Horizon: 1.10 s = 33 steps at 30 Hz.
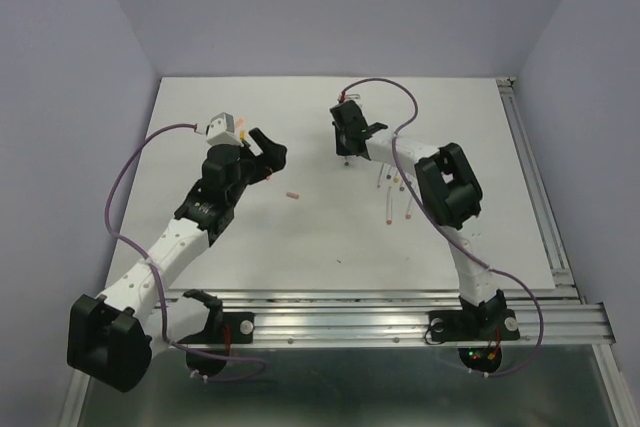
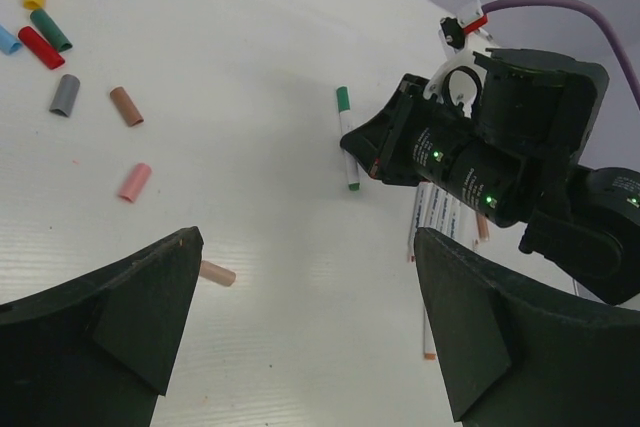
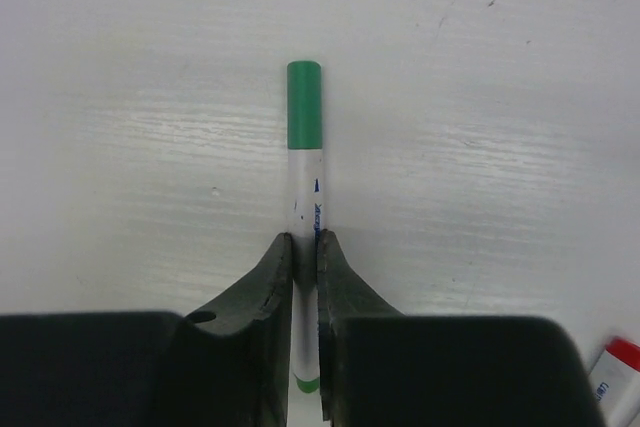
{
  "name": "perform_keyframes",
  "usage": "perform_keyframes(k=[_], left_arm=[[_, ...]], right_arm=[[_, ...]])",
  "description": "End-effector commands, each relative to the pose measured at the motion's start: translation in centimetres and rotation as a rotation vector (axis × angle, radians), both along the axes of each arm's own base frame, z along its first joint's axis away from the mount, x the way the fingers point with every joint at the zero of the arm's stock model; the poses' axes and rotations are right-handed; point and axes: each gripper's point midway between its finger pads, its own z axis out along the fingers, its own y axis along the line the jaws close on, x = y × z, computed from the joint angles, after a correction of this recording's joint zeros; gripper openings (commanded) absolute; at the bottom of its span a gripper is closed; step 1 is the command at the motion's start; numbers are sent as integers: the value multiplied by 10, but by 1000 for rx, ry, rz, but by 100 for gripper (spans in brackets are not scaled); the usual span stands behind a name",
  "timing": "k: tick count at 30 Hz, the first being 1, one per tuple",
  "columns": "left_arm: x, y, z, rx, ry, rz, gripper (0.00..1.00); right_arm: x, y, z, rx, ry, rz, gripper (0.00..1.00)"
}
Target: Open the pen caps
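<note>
My right gripper point(image 3: 305, 247) is shut on the white barrel of a pen point(image 3: 305, 197) lying on the table, its green cap point(image 3: 304, 117) pointing away from the fingers. The left wrist view shows that same pen point(image 2: 347, 142) under the right gripper point(image 2: 375, 157). My left gripper point(image 2: 305, 287) hovers open and holds nothing, a peach cap point(image 2: 216, 273) lying by its left finger. Several loose pen caps lie at the far left, among them pink point(image 2: 134, 182), brown point(image 2: 126, 105), grey point(image 2: 65, 94) and red point(image 2: 40, 47). From above, the left gripper point(image 1: 272, 154) faces the right gripper point(image 1: 347, 154).
More white pens point(image 1: 395, 192) lie in a bunch under the right forearm, seen also as pens point(image 2: 440, 212) behind the right gripper. A lone cap point(image 1: 292, 194) lies mid-table. A metal rail point(image 1: 400, 312) runs along the near edge. Purple cables point(image 1: 385, 87) loop above both arms.
</note>
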Motion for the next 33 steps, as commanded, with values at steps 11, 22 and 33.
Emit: perform_keyframes(k=[11, 22, 33], left_arm=[[11, -46, -8, -55, 62, -184, 99], [-1, -103, -8, -114, 91, -331, 99], [-9, -138, -9, -145, 112, -416, 82]], right_arm=[[-138, 29, 101, 541, -149, 350, 1], [-219, 37, 139, 679, -243, 470, 2], [-242, 42, 158, 776, -257, 542, 3]])
